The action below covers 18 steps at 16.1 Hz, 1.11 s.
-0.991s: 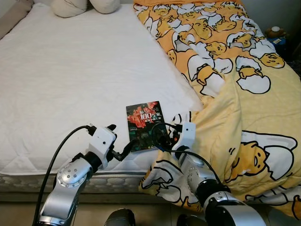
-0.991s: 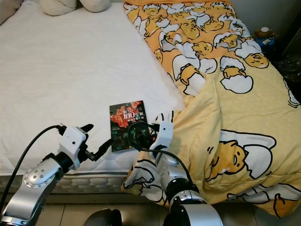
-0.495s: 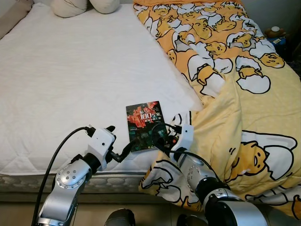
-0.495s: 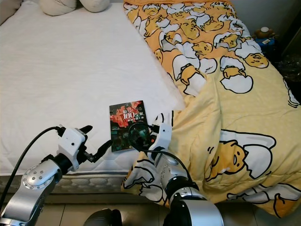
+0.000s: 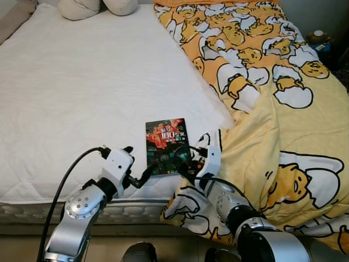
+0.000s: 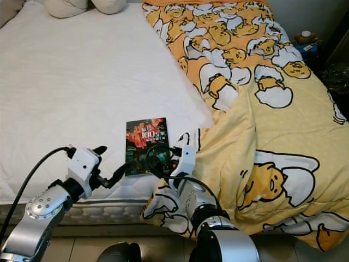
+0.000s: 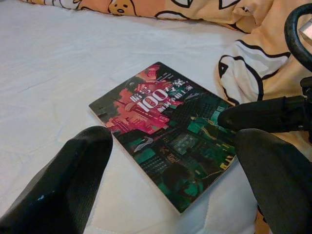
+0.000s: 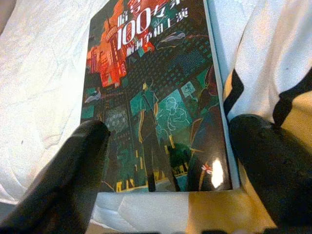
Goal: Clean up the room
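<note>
A dark book point(image 5: 166, 143) with a red and green cover and "100" on it lies flat on the white mattress point(image 5: 82, 98), close to its near edge. My right gripper point(image 5: 184, 162) is open at the book's near right corner, one finger point(image 8: 73, 170) over the cover and the other finger point(image 8: 273, 165) on the yellow duvet side. My left gripper point(image 5: 139, 162) is open too, just left of the book's near end, and the book point(image 7: 165, 131) lies ahead between its fingers point(image 7: 73, 185). Neither gripper holds anything.
A yellow duvet point(image 5: 283, 109) printed with egg characters covers the bed's right half and hangs over the near edge. Pillows point(image 5: 98, 6) lie at the head of the bed. A small stand with a bottle point(image 5: 319, 37) is at the far right.
My right gripper has edged left and slightly back toward me, at the book's near end. The left gripper and the book have hardly moved.
</note>
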Tool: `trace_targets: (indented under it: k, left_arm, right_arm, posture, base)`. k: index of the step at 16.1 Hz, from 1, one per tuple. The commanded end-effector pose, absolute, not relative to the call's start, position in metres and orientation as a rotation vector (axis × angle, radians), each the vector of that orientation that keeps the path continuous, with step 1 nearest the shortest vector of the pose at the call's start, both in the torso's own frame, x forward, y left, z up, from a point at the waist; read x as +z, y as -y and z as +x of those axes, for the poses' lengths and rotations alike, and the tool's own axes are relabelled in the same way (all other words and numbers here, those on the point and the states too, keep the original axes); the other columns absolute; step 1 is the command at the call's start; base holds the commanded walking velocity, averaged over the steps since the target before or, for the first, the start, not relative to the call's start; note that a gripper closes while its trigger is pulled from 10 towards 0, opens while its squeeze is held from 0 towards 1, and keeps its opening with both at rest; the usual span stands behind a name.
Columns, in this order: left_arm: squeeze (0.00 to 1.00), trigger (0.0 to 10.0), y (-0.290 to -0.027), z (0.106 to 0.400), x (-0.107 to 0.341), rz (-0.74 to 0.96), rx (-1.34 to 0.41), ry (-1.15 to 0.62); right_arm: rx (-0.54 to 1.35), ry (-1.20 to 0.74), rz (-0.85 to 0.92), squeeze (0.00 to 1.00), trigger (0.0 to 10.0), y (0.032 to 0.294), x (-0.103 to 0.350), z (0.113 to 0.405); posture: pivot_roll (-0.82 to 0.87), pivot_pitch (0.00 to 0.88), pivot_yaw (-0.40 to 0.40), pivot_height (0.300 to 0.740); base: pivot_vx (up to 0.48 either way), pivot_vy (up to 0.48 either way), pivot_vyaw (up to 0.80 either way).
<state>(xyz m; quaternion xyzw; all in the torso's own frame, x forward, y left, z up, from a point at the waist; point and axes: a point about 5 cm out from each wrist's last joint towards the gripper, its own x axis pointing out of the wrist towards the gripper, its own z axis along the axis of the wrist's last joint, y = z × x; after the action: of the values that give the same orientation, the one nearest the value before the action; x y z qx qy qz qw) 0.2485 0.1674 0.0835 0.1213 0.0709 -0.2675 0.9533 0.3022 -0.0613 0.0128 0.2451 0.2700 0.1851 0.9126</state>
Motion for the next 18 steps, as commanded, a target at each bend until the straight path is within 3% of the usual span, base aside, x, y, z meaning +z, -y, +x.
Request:
trace_targets:
  k: [1,13,18]
  left_arm:
    - [0.0,10.0,-0.168,0.247,0.086,0.254,-0.538,-0.143]
    - [0.0,10.0,-0.167,0.249,0.079,0.24,-0.52,-0.198]
    - [0.0,10.0,-0.166,0.25,0.078,0.238,-0.516,-0.201]
  right_arm:
    - [0.465,-0.588,0.525,0.0,0.0,0.025,0.017,0.295]
    - [0.475,-0.552,0.661,0.0,0.0,0.014,0.023,0.295]
    - [0.531,-0.296,0.719,0.0,0.0,0.011,0.073,0.324]
  posture:
    - [0.22,0.115,0.051,0.74]
    - [0.22,0.123,0.051,0.74]
    - [0.21,0.121,0.05,0.74]
  base:
    - [0.0,0.0,0.0]
    - [0.0,0.0,0.0]
    - [0.0,0.0,0.0]
